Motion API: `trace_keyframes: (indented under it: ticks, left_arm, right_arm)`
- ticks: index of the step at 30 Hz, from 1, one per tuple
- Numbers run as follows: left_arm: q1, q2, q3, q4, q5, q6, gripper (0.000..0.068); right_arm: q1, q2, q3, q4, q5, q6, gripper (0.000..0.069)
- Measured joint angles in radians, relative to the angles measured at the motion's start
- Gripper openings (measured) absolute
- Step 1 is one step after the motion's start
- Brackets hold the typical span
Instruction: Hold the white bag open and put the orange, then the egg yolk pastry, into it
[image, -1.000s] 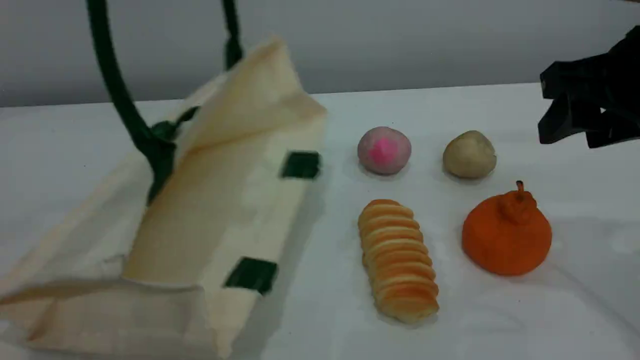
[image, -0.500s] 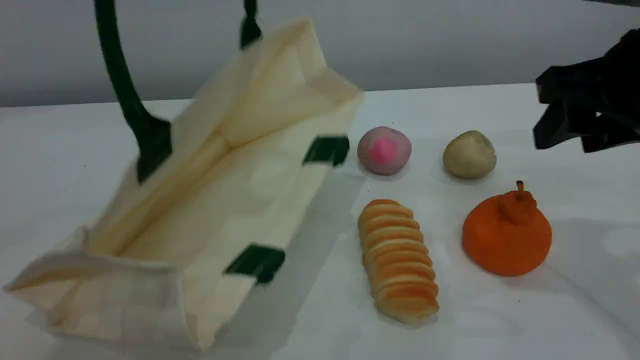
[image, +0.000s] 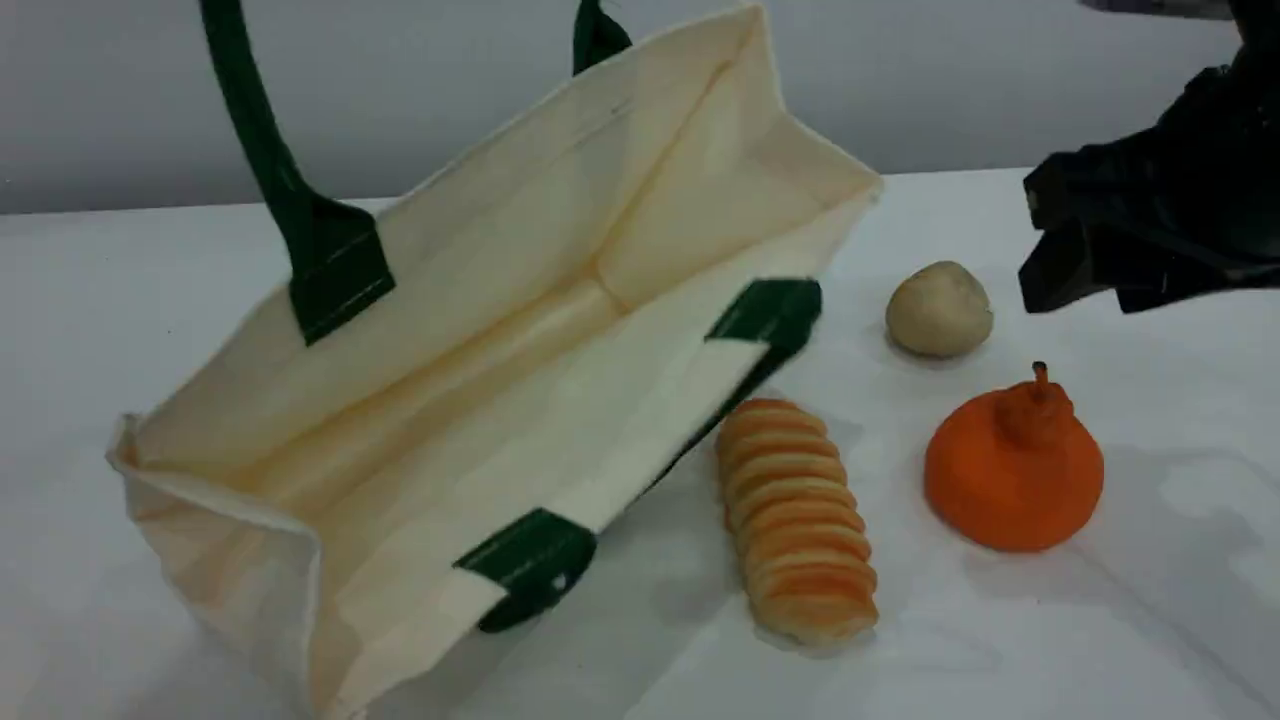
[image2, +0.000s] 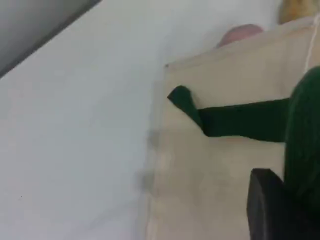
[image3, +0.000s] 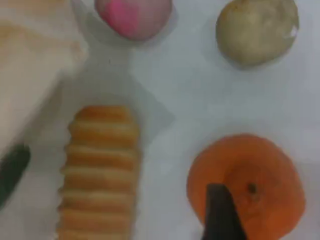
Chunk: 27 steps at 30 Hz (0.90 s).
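Note:
The white bag (image: 500, 330) stands tilted with its mouth wide towards the scene camera, hanging from a dark green handle (image: 260, 150) that runs off the top edge. My left gripper is outside the scene view. In the left wrist view its fingertip (image2: 270, 210) is pressed against the green strap (image2: 305, 135), shut on it. The orange (image: 1012, 470) sits at the right, and the beige egg yolk pastry (image: 939, 308) lies just behind it. My right gripper (image: 1085, 285) hovers open and empty above and right of both. Its fingertip (image3: 222, 215) shows over the orange (image3: 247, 185).
A ridged golden bread roll (image: 795, 520) lies between the bag and the orange. A pink-centred ball (image3: 134, 15) sits behind the roll, hidden by the bag's corner in the scene view. The table's far edge (image: 950, 172) runs behind the foods.
The bag has risen and its mouth has spread wide. Its right corner swung right and now covers the pink ball. My right gripper drifted slightly left.

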Motion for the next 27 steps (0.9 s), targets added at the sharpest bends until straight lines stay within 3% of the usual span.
trace_keyframes:
  ticks: [11,27]
  left_arm:
    - [-0.004,-0.001,0.0,-0.007,0.0,-0.002,0.0065]
    - [-0.004,0.006,0.0,-0.006,-0.001,-0.002,0.0065]
  right_arm:
    - [0.0,0.129,0.0,0.001,-0.053,0.0,0.0383]
    - [0.001,0.196,-0.072,0.019,-0.008,-0.017,0.0383]
